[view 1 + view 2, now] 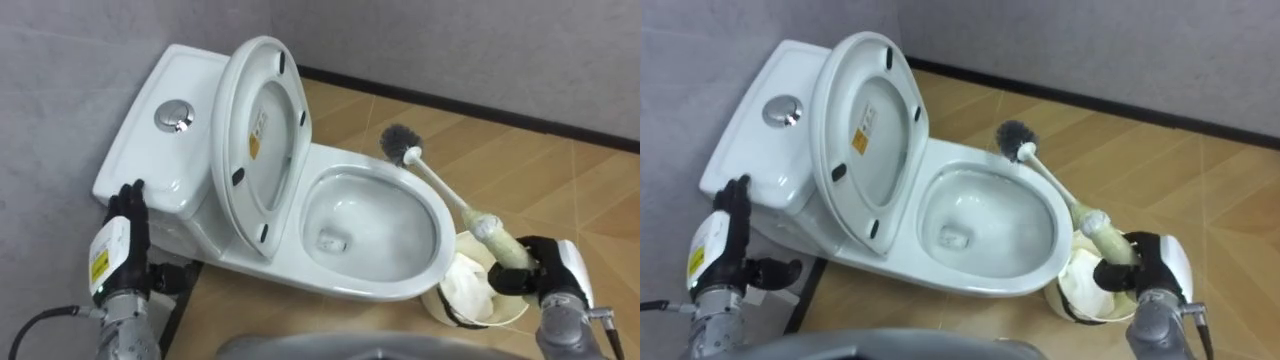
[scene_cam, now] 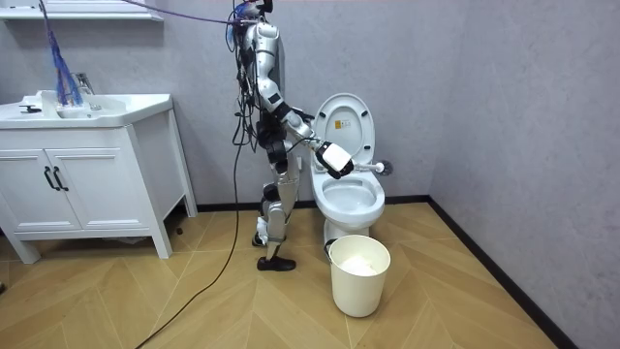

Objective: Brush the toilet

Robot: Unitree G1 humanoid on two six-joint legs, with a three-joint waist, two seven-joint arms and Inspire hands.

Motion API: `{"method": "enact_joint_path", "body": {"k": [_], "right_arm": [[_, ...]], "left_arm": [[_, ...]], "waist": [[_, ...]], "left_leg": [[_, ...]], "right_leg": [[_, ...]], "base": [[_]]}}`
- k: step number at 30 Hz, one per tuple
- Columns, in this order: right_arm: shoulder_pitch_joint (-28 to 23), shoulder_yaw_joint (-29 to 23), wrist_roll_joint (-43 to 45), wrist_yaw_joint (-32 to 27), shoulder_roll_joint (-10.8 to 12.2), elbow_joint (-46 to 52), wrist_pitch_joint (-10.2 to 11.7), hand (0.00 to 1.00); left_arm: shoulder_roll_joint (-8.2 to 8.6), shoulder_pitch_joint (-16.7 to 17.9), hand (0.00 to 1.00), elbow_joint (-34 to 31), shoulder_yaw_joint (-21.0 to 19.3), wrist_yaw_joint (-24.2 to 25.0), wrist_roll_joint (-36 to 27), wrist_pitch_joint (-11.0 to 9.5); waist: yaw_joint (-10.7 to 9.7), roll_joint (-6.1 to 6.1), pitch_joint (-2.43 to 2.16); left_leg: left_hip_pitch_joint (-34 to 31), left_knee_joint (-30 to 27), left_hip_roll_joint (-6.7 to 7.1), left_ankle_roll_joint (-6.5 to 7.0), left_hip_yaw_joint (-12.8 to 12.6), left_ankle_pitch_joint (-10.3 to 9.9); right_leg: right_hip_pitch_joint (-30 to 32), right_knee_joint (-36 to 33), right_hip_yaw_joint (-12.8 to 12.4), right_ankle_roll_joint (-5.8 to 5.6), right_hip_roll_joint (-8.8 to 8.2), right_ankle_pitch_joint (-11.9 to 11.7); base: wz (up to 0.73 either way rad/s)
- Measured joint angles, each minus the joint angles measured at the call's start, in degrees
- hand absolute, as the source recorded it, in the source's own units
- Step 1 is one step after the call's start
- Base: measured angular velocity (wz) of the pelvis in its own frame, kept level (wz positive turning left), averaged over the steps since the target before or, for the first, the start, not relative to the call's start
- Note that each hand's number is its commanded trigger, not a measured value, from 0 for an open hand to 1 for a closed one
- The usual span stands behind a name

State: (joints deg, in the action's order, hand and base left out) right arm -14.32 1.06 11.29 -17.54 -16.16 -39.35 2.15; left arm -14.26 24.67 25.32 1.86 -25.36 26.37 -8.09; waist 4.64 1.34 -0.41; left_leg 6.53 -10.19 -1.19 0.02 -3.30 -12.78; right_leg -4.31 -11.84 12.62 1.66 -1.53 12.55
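A white toilet (image 1: 200, 215) stands against the grey wall with its seat and lid (image 1: 262, 140) raised and its bowl (image 1: 365, 230) uncovered. My right hand (image 1: 540, 270) is shut on the pale handle of the toilet brush (image 1: 455, 200). The brush's dark bristle head (image 1: 400, 143) hangs in the air beyond the bowl's far right rim, not inside the bowl. My left hand (image 1: 125, 240) is low at the left, in front of the tank (image 1: 165, 125), its fingers straight and holding nothing. In the room view I stand beside the toilet (image 2: 354, 184), brush (image 2: 373, 167) held out over it.
A white waste bin (image 1: 470, 290) with a white liner stands on the wooden floor just right of the bowl, under my right hand; it is also in the room view (image 2: 359, 274). A white vanity cabinet with a sink (image 2: 87, 155) stands far at the room view's left.
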Motion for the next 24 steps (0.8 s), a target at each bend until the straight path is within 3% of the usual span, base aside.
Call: {"method": "enact_joint_path", "body": {"k": [5, 7, 14, 19, 24], "right_arm": [[-0.56, -0.78, -2.16, -2.08, 0.31, -0.92, 0.98, 1.00], [-0.56, -2.18, -3.49, -2.79, 0.75, -3.08, 2.37, 1.00], [-1.51, -6.44, -11.44, -3.56, 3.49, -10.45, 3.79, 1.00], [-1.79, -6.93, -13.44, -3.62, 4.58, -15.26, 3.84, 1.00], [-2.19, -6.97, -13.64, -3.70, 5.28, -19.67, 4.07, 1.00]], "left_arm": [[2.23, -0.18, 0.00, 4.76, -4.44, -1.03, -6.80, -0.74], [3.18, -0.33, 0.00, 7.61, -6.32, -0.69, -10.77, -0.18], [4.87, 0.94, 0.00, 13.04, -10.78, -0.64, -24.88, 0.56], [5.30, -0.17, 0.00, 15.66, -13.05, -0.67, -31.94, -0.06], [5.52, -1.51, 0.00, 19.17, -13.05, -0.35, -33.73, -0.93]], "waist": [[-0.16, 0.04, 0.02], [-0.86, 0.23, 0.08], [-1.33, 0.78, 0.45], [-1.26, 0.32, 0.88], [-1.34, 0.25, 0.90]], "left_leg": [[0.97, 0.83, 0.00, -0.13, 0.28, 0.10], [1.10, 0.83, 0.07, -0.13, 0.51, 0.09], [1.28, 0.89, -0.08, -0.14, 0.32, 0.06], [1.86, 0.89, -0.06, -0.14, 0.12, 0.05], [2.07, 1.28, -0.07, -0.12, -0.87, 0.04]], "right_leg": [[-0.99, 0.54, 0.06, 0.00, 0.23, 0.00], [-1.63, 1.29, 0.20, -0.04, 0.23, -0.03], [-1.94, 1.53, -0.25, -0.05, 0.42, -0.03], [-1.88, 1.61, -1.62, -0.05, 0.60, -0.01], [-1.63, 1.82, -2.86, -0.36, 0.84, -0.33]], "base": [[-0.02], [0.08], [0.00], [-0.09], [-0.08]]}}
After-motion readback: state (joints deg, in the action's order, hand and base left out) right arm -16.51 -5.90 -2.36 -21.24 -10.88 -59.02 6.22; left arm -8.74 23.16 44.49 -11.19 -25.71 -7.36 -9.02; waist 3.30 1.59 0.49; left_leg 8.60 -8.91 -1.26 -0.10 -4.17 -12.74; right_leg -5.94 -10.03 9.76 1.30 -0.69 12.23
